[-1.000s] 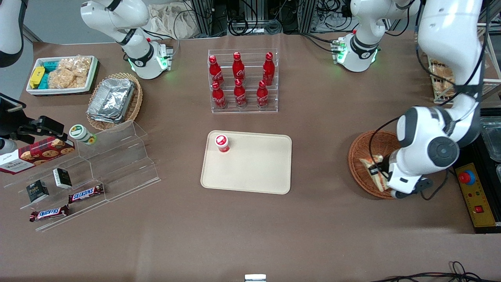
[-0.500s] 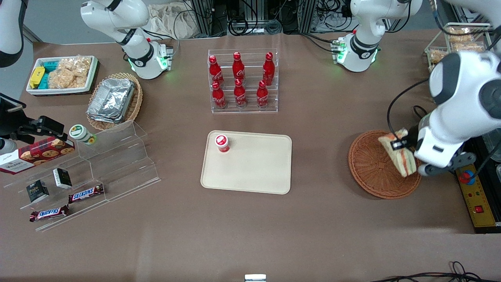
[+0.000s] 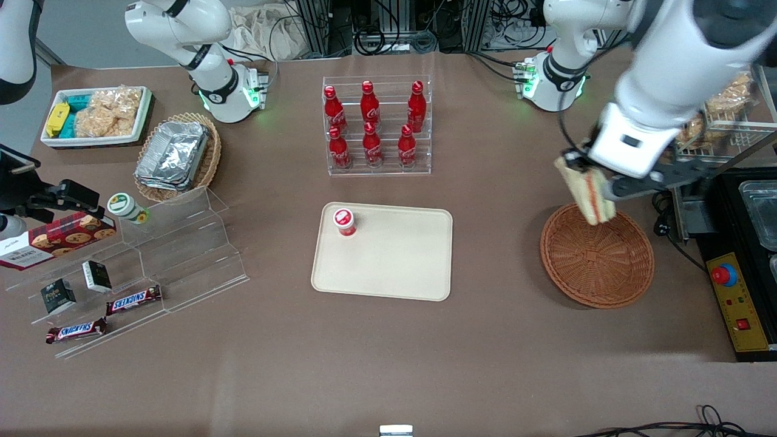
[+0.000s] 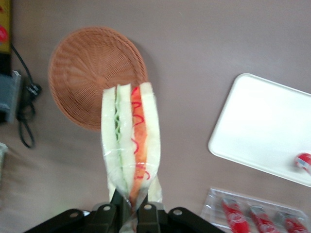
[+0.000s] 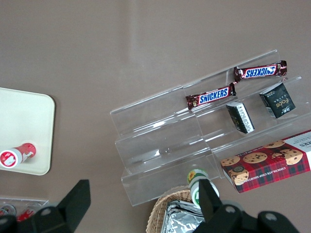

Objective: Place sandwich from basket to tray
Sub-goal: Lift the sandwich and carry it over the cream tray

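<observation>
My left gripper (image 3: 581,167) is shut on the sandwich (image 3: 586,191), a plastic-wrapped wedge of white bread with red-orange and green filling. It holds it high in the air above the basket's rim that lies farther from the front camera. In the left wrist view the sandwich (image 4: 131,138) hangs from the gripper (image 4: 129,213), pinched at its narrow end. The round reddish-brown wicker basket (image 3: 597,256) sits empty on the table and also shows in the left wrist view (image 4: 95,73). The cream tray (image 3: 388,261) lies mid-table, toward the parked arm from the basket, and shows in the left wrist view (image 4: 265,126).
A small red-and-white cup (image 3: 344,221) stands on the tray's corner. A clear rack of red bottles (image 3: 376,127) stands farther from the camera than the tray. A yellow control box with a red button (image 3: 737,297) and a wire rack of snacks (image 3: 722,115) lie at the working arm's end.
The gripper has lifted the sandwich out of the basket and carried it upward and away from the front camera. The basket now lies empty.
</observation>
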Robot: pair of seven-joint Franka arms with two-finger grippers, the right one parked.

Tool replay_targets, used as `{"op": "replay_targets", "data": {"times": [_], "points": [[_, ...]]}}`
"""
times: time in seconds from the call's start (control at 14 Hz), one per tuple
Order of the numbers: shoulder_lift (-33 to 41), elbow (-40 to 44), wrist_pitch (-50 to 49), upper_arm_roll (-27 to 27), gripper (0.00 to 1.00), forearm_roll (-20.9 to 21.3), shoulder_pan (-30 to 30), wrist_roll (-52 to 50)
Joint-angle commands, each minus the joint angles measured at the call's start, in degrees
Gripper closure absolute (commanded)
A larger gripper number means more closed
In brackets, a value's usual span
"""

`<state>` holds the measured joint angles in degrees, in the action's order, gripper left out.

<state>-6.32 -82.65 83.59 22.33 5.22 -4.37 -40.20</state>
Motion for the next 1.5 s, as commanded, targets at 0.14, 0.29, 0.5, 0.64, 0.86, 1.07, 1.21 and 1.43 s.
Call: {"op": "replay_targets", "data": {"times": [0.14, 0.29, 0.5, 0.64, 0.86, 1.07, 1.21, 1.43], "points": [[-8.43, 1.36, 5.06, 9.39, 0.87, 1.28, -0.99, -13.66], [-13.96, 1.09, 11.31, 9.4, 0.87, 1.54, -3.26, -16.83], [-23.27, 1.09, 20.44, 9.31, 0.86, 1.98, -5.99, -19.56], [-29.25, 1.18, 25.55, 9.14, 0.86, 6.18, -8.28, -22.8], [-35.59, 1.18, 31.62, 9.14, 0.86, 8.84, -8.82, -25.54], [-38.33, 1.18, 32.69, 9.14, 0.83, 8.84, -9.17, -25.02], [-39.73, 1.53, 34.08, 9.14, 0.77, 9.02, -9.26, -24.58], [-40.0, 1.27, 35.85, 9.14, 0.53, 9.81, -9.17, -24.66]]}}
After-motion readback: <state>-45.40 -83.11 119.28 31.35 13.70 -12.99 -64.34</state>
